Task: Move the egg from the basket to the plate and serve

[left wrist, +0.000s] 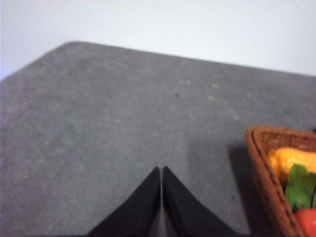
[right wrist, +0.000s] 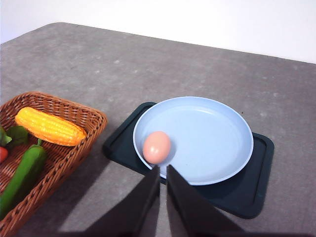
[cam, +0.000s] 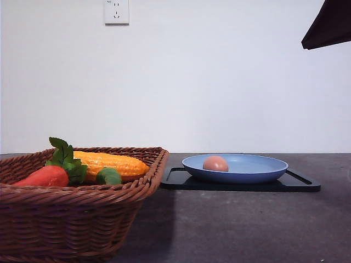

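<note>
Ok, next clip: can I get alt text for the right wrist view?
A pinkish-brown egg lies in a blue plate on a black tray, just beyond the right gripper, whose fingers are nearly together. Beside the tray, a wicker basket holds corn and a green vegetable.

We find no readable text, label, brand or number anywhere in these pictures. The only candidate is the white wall socket (cam: 117,11) high on the wall in the front view: it carries a tiny mark at its upper left corner, too small for us to make out. The other things on show carry no print we can read.
</note>
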Available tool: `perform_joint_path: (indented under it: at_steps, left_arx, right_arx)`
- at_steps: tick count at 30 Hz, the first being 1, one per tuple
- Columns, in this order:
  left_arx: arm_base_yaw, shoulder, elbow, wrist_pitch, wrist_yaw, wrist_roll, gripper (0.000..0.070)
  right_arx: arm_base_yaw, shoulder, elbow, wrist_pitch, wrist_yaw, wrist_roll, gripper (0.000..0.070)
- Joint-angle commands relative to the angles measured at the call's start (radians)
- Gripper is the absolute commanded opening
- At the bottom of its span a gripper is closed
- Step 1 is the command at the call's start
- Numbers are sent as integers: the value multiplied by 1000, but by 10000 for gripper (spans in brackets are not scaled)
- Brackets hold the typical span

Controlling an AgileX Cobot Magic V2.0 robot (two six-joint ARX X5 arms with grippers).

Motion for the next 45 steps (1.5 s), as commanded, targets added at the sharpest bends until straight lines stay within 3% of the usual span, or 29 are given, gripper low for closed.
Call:
perform_joint_path:
  at_steps: [1,10,32,40,42,45]
  left_arx:
    - [3,-1,-6,9,5,18,0]
    - [3,-1,-25,-47,56,54,0]
    - [3,-1,-25,-47,56,54,0]
    - [3,-1,-25,-47,56,54,0]
    - [3,-1,-25,-47,56,54,0]
    - [3,-1,-25,-47,56,54,0]
  right_arx:
    - [5,3,10,11,2,16,0]
    - [5,3,10,11,2,16,0]
    - [5,3,10,11,3,16,0]
    - [-15,-57,-4,8,9,-135,0]
    - [-55,-121,-32,14,2,-178,0]
    - [-155,-206,-83,16,-49,-182,0]
